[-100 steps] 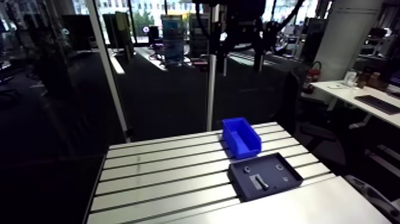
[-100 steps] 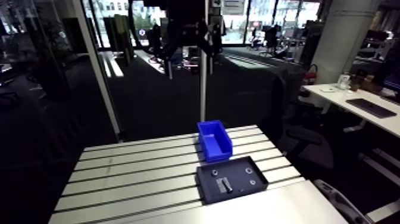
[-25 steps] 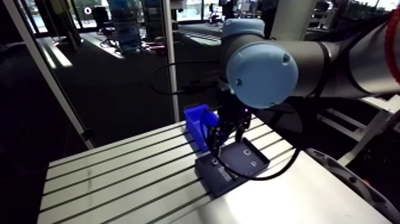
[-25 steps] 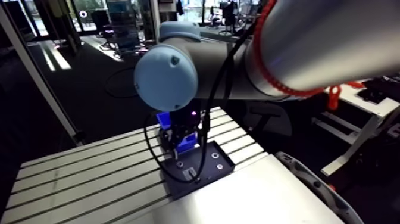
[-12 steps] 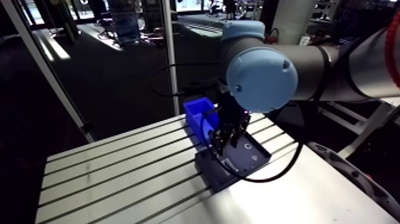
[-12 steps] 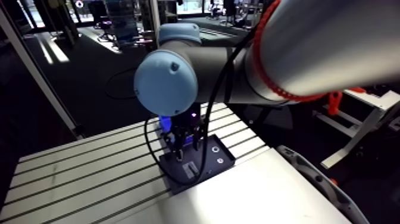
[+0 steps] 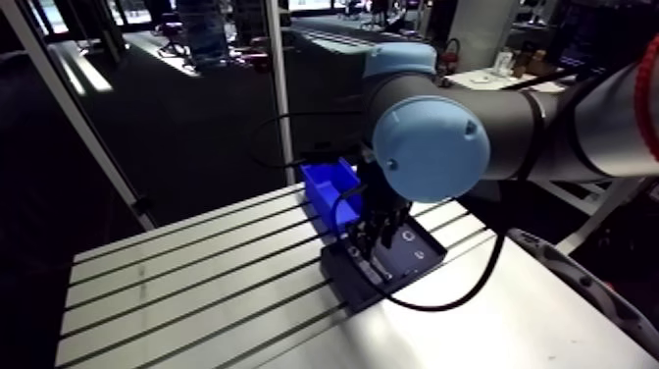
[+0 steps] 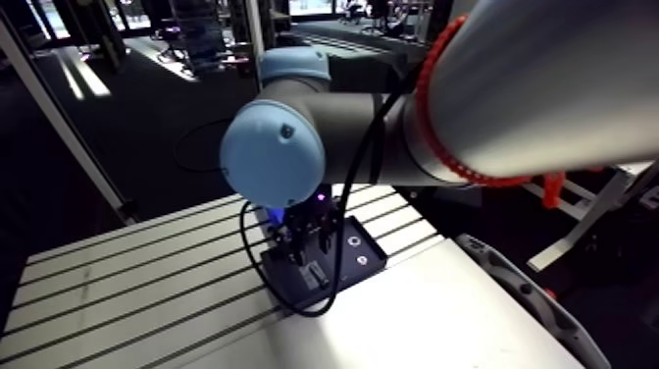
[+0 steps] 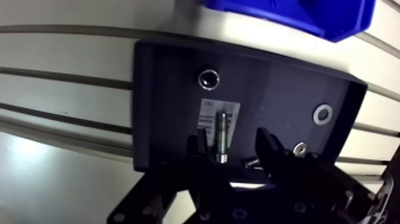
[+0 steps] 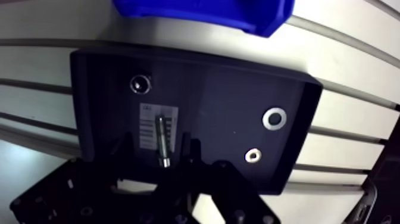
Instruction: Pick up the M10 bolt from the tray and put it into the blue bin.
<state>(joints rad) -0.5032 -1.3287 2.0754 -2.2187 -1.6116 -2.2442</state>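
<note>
The gripper [image 9: 232,146], fingers spread, straddles the near end of the bolt [image 9: 222,132], which lies flat in the tray [image 9: 166,89] just beside the bin [image 9: 297,12]; a grasp this far off-centre may let the round shank tilt or slip out during the lift.

Reads as bare steel on M10 bolt [image 9: 221,136]: smooth, semi-gloss, highlight along shank. Dark plastic on tray [image 9: 166,89], matt, no glare. White paper for label [image 9: 208,110] under bolt, flat, printed. Bright shiny metal on washer [image 9: 322,113]. Moulded plastic on blue bin [image 9: 333,18], glossy. Brushed alu on bench [image 9: 65,59], satin sheen, grooved.
</note>
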